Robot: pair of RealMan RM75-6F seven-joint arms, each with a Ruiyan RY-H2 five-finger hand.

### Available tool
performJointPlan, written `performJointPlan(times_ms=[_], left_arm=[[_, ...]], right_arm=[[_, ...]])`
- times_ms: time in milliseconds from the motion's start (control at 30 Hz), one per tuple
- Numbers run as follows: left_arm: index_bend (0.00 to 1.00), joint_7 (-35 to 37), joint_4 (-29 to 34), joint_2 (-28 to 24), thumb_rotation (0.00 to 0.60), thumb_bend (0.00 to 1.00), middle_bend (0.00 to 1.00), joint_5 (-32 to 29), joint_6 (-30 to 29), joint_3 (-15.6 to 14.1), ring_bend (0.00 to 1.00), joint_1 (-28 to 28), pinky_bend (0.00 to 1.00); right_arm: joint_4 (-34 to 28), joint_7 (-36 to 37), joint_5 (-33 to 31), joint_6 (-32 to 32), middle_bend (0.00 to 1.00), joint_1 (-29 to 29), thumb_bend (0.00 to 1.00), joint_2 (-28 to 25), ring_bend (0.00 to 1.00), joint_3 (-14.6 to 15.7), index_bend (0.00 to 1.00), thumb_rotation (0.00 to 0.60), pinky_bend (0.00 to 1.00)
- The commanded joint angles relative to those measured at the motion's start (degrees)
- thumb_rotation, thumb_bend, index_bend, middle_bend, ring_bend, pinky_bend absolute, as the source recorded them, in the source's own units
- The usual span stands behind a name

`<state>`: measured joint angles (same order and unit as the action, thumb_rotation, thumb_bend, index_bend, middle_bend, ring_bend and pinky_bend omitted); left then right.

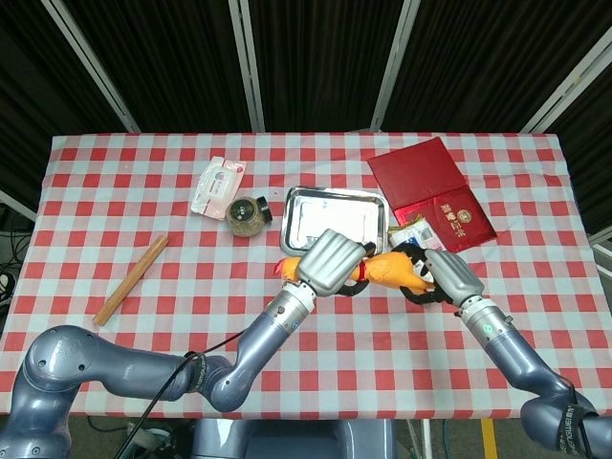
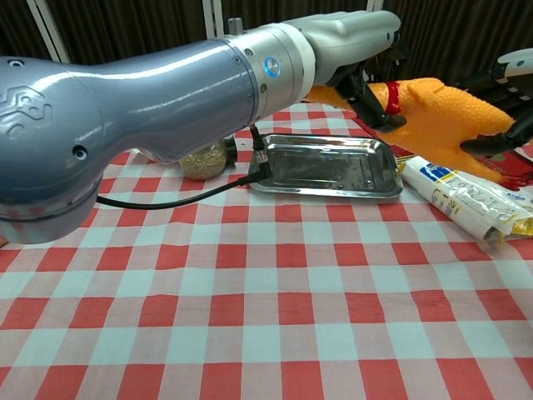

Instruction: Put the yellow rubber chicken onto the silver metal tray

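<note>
The yellow rubber chicken [image 1: 390, 269] [image 2: 441, 112] hangs level in the air just in front of the silver metal tray [image 1: 335, 216] [image 2: 325, 162], nearer the tray's right end. My left hand [image 1: 331, 264] [image 2: 350, 37] grips its neck by the red collar. At the chicken's tail end my right hand [image 1: 449, 274] [image 2: 504, 108] has dark fingers above and below the body, touching it. The tray lies bare on the checked cloth.
A white and yellow packet [image 2: 466, 196] lies right of the tray, under the chicken. Red booklets [image 1: 435, 191] lie at the back right. A jar [image 1: 248, 214], a white pack [image 1: 217, 185] and a wooden stick [image 1: 131, 279] are to the left.
</note>
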<state>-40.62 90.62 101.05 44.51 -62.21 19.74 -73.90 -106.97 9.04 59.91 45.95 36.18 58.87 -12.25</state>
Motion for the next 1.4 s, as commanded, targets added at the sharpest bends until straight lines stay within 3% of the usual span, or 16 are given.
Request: performJointPlan(times_ms=[33, 133, 233, 367, 700, 733, 800, 867, 967, 1067, 1133, 1400], left_arm=[[0.7, 0.2, 0.3, 0.0, 0.6, 0.69, 0.78, 0.1, 0.1, 0.0, 0.67, 0.0, 0.77], [0.7, 0.2, 0.8, 0.0, 0.6, 0.69, 0.78, 0.3, 0.2, 0.0, 0.67, 0.1, 0.77], [0.7, 0.1, 1.1, -0.1, 0.6, 0.69, 0.78, 0.4, 0.3, 0.0, 0.67, 0.1, 0.77], [0.7, -0.1, 1.5, -0.2, 0.6, 0.69, 0.78, 0.3, 0.4, -0.1, 0.67, 0.2, 0.77], [0.7, -0.1, 1.4, -0.3, 0.6, 0.69, 0.78, 0.2, 0.4, 0.0, 0.67, 0.3, 0.77], [0.7, 0.0, 1.4, -0.3, 0.6, 0.69, 0.78, 0.2, 0.4, 0.1, 0.67, 0.4, 0.77], [0.7, 0.1, 1.1, -0.3, 0.6, 0.69, 0.78, 0.4, 0.3, 0.1, 0.67, 0.4, 0.77], [0.7, 0.2, 0.9, -0.3, 0.6, 0.69, 0.78, 0.6, 0.1, 0.1, 0.67, 0.6, 0.77], [0.7, 0.6, 0.6, -0.4, 0.6, 0.69, 0.78, 0.9, 0.1, 0.1, 0.67, 0.8, 0.77], [0.7, 1.0, 0.4, -0.5, 0.6, 0.69, 0.78, 1.5, 0.0, -0.2, 0.67, 1.1, 0.77], [0.7, 1.4, 0.4, -0.5, 0.6, 0.68, 0.78, 2.0, -0.1, -0.4, 0.67, 1.4, 0.77], [0.7, 3.3, 0.0, -0.7, 0.6, 0.68, 0.78, 4.0, -0.4, -0.7, 0.67, 2.6, 0.77]], right_arm=[[0.2, -0.2, -0.9, 1.3, 0.67, -0.1, 0.4, 0.7, 0.68, -0.4, 0.71, 0.6, 0.76], [0.4, -0.7, -1.5, 2.5, 0.82, -0.2, 0.4, 1.2, 0.83, -0.7, 0.91, 0.6, 0.89], [0.6, -1.6, -2.0, 3.6, 0.92, -0.3, 0.41, 1.7, 0.93, -0.8, 1.0, 0.6, 0.98], [0.7, -2.4, -2.9, 3.8, 1.0, 0.0, 0.48, 2.0, 1.0, -0.8, 1.0, 0.6, 1.0], [0.8, -3.8, -3.5, 4.6, 0.99, 0.0, 0.52, 2.4, 0.98, -0.7, 1.0, 0.6, 1.0], [0.8, -3.8, -3.3, 4.9, 0.95, -0.1, 0.52, 2.5, 0.92, -0.7, 0.95, 0.6, 0.96], [0.5, -3.6, -2.7, 5.0, 0.81, -0.4, 0.51, 2.3, 0.74, -0.6, 0.77, 0.6, 0.82], [0.3, -3.1, -1.5, 4.6, 0.53, -0.6, 0.39, 1.8, 0.48, -0.4, 0.42, 0.6, 0.56], [0.4, -2.2, 0.9, 3.1, 0.2, -0.8, 0.19, 0.8, 0.16, 0.3, 0.06, 0.6, 0.28], [0.4, -0.8, 2.3, 2.4, 0.08, -1.0, 0.13, 0.0, 0.04, 0.4, 0.0, 0.6, 0.15], [0.3, 0.3, 3.1, 2.2, 0.03, -1.3, 0.12, -0.3, 0.01, 0.3, 0.0, 0.6, 0.11], [0.4, 2.0, 5.5, 2.9, 0.0, -2.3, 0.11, -0.9, 0.0, 0.6, 0.0, 0.6, 0.09]])
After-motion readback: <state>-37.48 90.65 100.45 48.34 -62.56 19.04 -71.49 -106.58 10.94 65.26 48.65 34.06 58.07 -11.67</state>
